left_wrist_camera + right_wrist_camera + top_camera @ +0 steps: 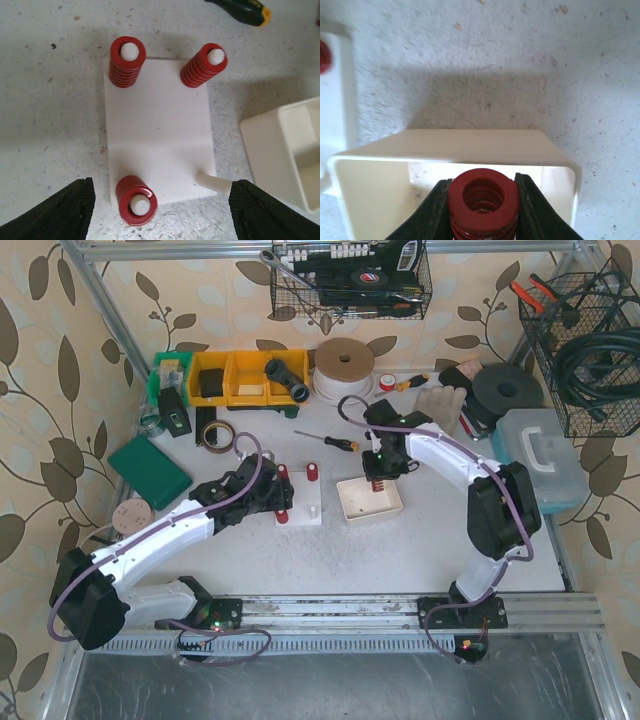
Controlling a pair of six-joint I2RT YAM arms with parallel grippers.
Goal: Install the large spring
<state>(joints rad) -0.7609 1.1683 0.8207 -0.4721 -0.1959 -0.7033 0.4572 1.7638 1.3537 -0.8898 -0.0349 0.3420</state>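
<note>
A white base plate lies under my left wrist, with four pegs. Three carry large red springs: far left, far right and near left. The near right peg is bare. My left gripper is open and empty, its jaws wide apart on either side of the plate's near edge. My right gripper is shut on a fourth large red spring and holds it upright over the cream tray, right of the plate.
The cream tray sits just right of the plate. A black-handled screwdriver lies behind them. Yellow bins, a tape roll, a black disc and a blue-lidded case line the back and right. A green box lies left.
</note>
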